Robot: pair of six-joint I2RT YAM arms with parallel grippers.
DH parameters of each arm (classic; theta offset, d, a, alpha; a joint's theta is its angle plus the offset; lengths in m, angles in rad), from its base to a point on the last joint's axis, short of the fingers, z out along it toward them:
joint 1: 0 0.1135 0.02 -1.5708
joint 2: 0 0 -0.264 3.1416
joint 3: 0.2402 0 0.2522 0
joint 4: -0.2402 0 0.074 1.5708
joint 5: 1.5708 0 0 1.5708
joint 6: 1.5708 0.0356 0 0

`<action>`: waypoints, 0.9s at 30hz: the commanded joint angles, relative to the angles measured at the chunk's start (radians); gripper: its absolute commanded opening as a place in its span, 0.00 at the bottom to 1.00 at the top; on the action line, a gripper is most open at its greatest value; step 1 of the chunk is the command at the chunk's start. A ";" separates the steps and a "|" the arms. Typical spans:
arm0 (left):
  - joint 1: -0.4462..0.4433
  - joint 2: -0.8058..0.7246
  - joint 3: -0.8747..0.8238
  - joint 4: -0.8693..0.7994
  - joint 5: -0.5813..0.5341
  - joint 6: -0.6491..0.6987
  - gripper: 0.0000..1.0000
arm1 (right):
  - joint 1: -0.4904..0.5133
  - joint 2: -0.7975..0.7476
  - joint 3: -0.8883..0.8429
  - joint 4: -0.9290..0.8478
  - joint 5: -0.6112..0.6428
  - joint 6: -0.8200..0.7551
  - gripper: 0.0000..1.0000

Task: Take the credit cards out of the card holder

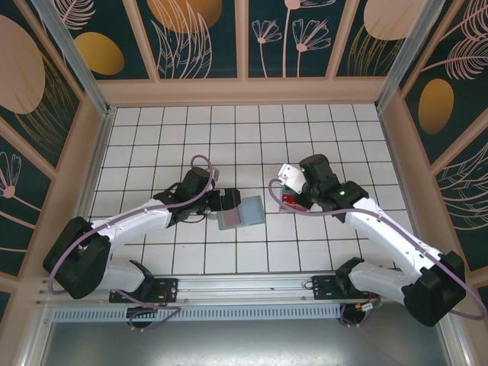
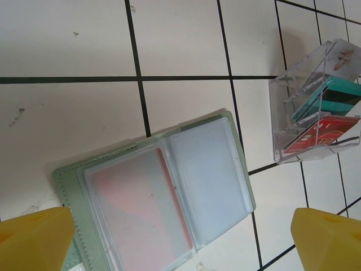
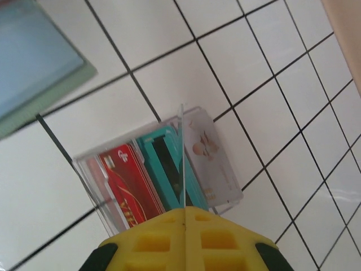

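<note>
extraction step: card holder [image 2: 163, 186] lay open at lower centre of left wrist view, reddish card [image 2: 132, 209] in its left sleeve; left gripper [image 2: 180, 241] over it, jaws apart; right gripper [image 3: 183, 226], jaws together, by credit cards [image 2: 327, 104] in a clear rack [image 2: 280, 113]; next move prob. req'd pinching that card's edge.

Sage-green card holder [image 2: 163, 192], red and teal credit cards [image 2: 324, 132], white black-gridded table [image 2: 186, 39]

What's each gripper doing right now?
Left gripper: open, empty, over the card holder.
Right gripper: shut at the clear card box; whether gripping it cannot be told.
</note>
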 commanded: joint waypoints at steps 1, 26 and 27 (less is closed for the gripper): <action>0.003 -0.009 -0.002 0.013 -0.020 0.018 0.99 | -0.001 0.019 -0.039 0.020 0.083 -0.148 0.00; 0.003 -0.030 -0.029 0.007 -0.034 0.005 0.98 | -0.002 0.086 -0.179 0.232 0.096 -0.254 0.00; 0.002 -0.030 -0.031 0.006 -0.034 0.005 0.99 | -0.003 0.088 -0.182 0.236 0.098 -0.254 0.00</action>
